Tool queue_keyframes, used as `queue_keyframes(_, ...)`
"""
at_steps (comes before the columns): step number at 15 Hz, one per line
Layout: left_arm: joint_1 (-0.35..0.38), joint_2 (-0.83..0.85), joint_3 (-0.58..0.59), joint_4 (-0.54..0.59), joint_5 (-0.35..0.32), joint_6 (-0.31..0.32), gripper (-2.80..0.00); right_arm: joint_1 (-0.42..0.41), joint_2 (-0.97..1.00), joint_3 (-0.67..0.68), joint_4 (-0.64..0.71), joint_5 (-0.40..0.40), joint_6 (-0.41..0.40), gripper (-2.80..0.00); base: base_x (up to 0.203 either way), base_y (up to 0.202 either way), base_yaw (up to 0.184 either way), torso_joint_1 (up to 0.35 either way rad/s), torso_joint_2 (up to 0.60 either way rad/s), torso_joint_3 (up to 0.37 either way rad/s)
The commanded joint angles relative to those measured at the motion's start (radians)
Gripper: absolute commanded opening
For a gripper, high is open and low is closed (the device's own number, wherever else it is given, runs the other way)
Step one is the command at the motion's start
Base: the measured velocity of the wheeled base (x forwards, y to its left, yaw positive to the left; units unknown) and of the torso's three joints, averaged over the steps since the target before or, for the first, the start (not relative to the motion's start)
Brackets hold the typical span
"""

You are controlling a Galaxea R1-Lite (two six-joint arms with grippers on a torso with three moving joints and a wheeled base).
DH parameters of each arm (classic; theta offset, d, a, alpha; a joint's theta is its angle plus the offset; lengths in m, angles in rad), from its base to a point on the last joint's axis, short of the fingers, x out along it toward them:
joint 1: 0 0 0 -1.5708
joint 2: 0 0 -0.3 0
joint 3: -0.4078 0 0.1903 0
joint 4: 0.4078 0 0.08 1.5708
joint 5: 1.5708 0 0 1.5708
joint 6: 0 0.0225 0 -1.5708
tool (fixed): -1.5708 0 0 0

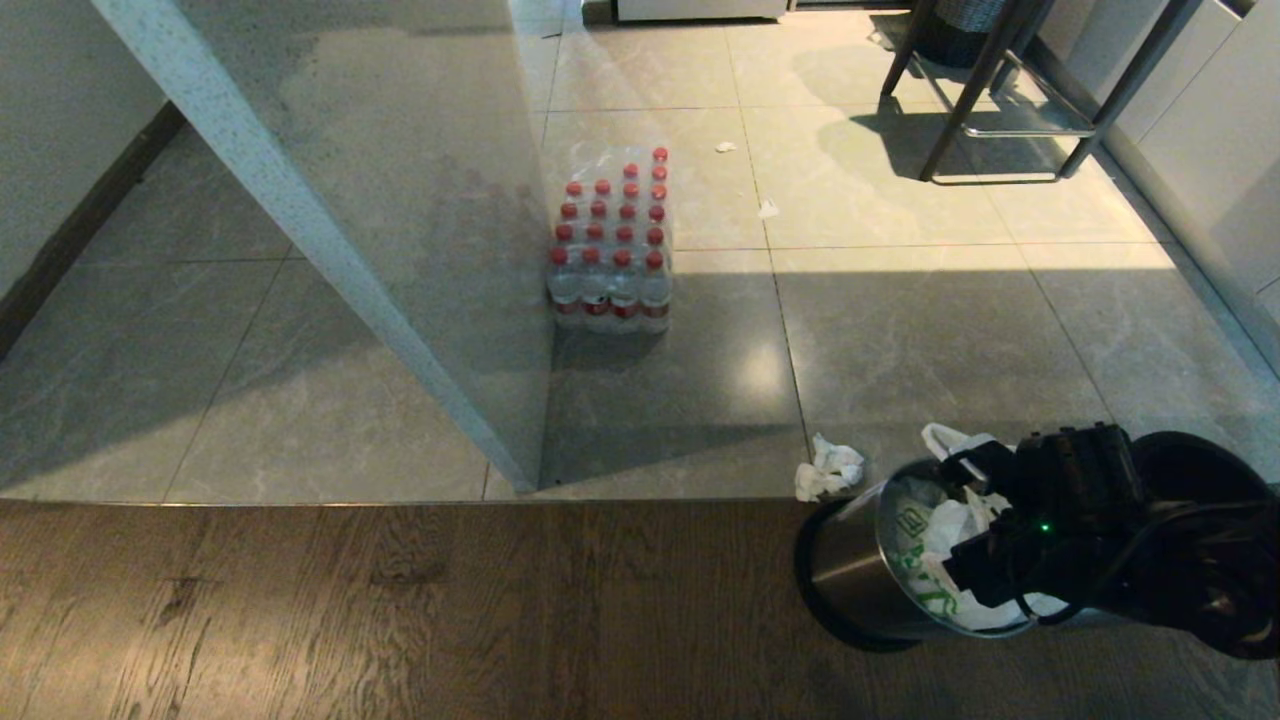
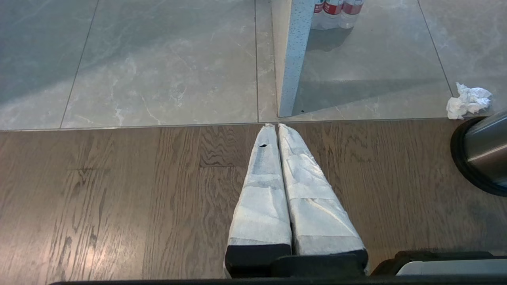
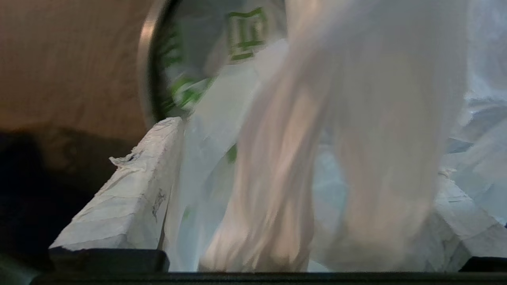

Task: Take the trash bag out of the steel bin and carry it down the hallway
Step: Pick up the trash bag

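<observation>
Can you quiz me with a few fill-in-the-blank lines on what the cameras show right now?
1. The right gripper is at the mouth of the steel ____, its fingers spread around the trash bag.
2. The bag's print is ____.
3. The crumpled tissue lies on the ____ beside the steel bin.
4. The left gripper hangs over the ____ floor.

Missing: bin; green; tiles; wooden

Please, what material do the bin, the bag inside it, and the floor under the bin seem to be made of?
The steel bin looks like brushed metal: a smooth grey wall with a soft sheen, and a black base ring, perhaps plastic or rubber. The trash bag looks like thin white plastic film, crinkled and partly translucent, with green print. The floor under the bin looks like wood or wood-look planks, with visible grain.
</observation>
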Motion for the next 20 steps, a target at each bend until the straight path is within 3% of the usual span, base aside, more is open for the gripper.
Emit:
queue_keyframes(1, 0.0, 0.0, 0.0, 0.0, -0.001, -0.001, -2.8, 0.001, 0.072, -0.014, -0.013, -0.013, -0.001, 0.0, 0.0, 0.0, 0.0, 0.0, 0.0, 0.0)
queue_keyframes(11, 0.0, 0.0, 0.0, 0.0, -0.001, -0.001, -2.8, -0.022, 0.277, -0.15, -0.125, -0.066, -0.007, 0.0, 0.0, 0.0, 0.0, 0.0, 0.0, 0.0)
queue_keyframes(16, 0.0, 0.0, 0.0, 0.0, -0.001, -0.001, -2.8, -0.047, 0.293, -0.151, -0.129, -0.068, -0.01, 0.0, 0.0, 0.0, 0.0, 0.0, 0.0, 0.0)
queue_keyframes(17, 0.0, 0.0, 0.0, 0.0, -0.001, -0.001, -2.8, -0.047, 0.296, -0.154, -0.138, -0.064, -0.012, -2.8, 0.0, 0.0, 0.0, 0.0, 0.0, 0.0)
queue_keyframes(20, 0.0, 0.0, 0.0, 0.0, 0.0, -0.001, -2.8, -0.046, 0.285, -0.159, -0.157, -0.077, -0.011, -2.8, 0.0, 0.0, 0.0, 0.0, 0.0, 0.0)
